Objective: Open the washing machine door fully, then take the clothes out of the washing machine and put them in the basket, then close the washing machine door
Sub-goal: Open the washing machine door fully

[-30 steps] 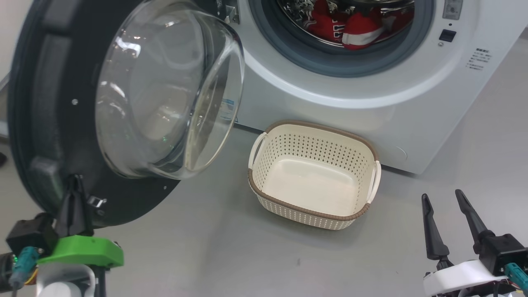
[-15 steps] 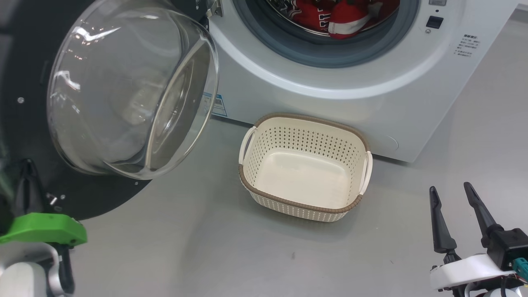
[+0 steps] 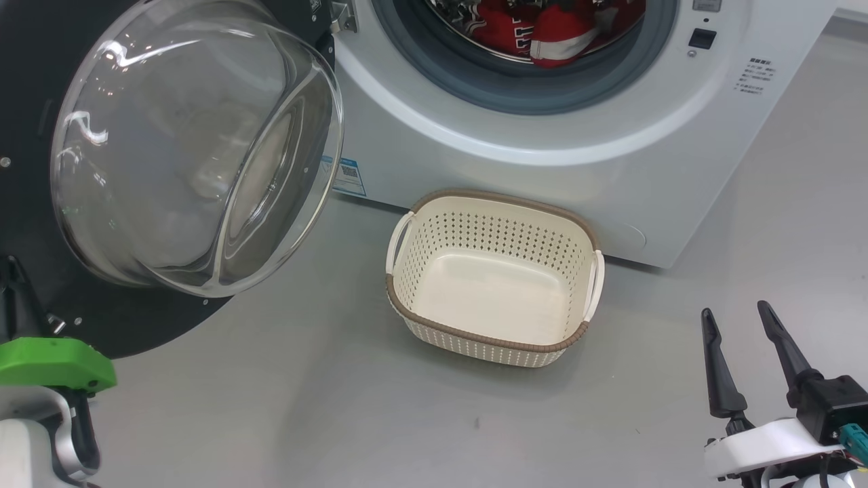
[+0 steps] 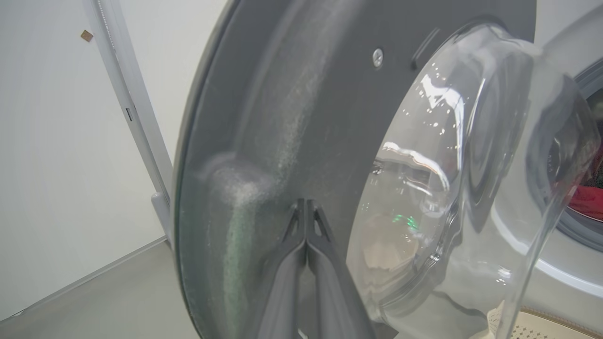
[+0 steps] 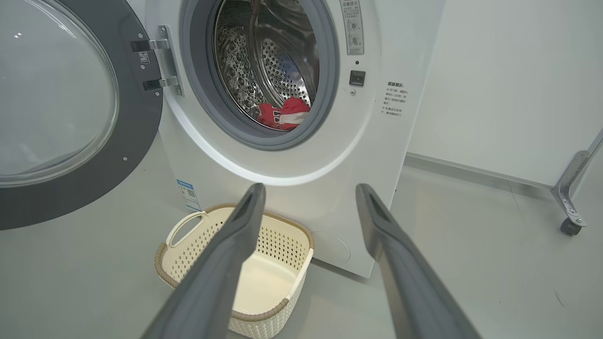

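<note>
The washing machine (image 3: pixel 542 169) stands open, its door (image 3: pixel 41 81) swung out to the left with the glass bowl (image 3: pixel 190 156) bulging toward me. My left gripper (image 4: pixel 306 202) is shut, its tips against the door's black inner face (image 4: pixel 292 94); in the head view its fingers (image 3: pixel 15 288) rise at the far left edge. The red clothes (image 3: pixel 542 30) lie in the steel drum, also in the right wrist view as clothes (image 5: pixel 285 113). The cream basket (image 3: pixel 475 335) sits empty on the floor before the machine. My right gripper (image 3: pixel 736 312) hangs open at the lower right, holding nothing.
A blue label (image 3: pixel 346 173) is stuck low on the machine's front. In the right wrist view a metal leg with a caster (image 5: pixel 570 202) stands by the wall at right. A white frame post (image 4: pixel 127 113) rises behind the door. The floor is grey.
The door has swung further open to the left, away from the basket, and my left gripper has gone left with it. The head camera has shifted too. The right gripper has stayed put.
</note>
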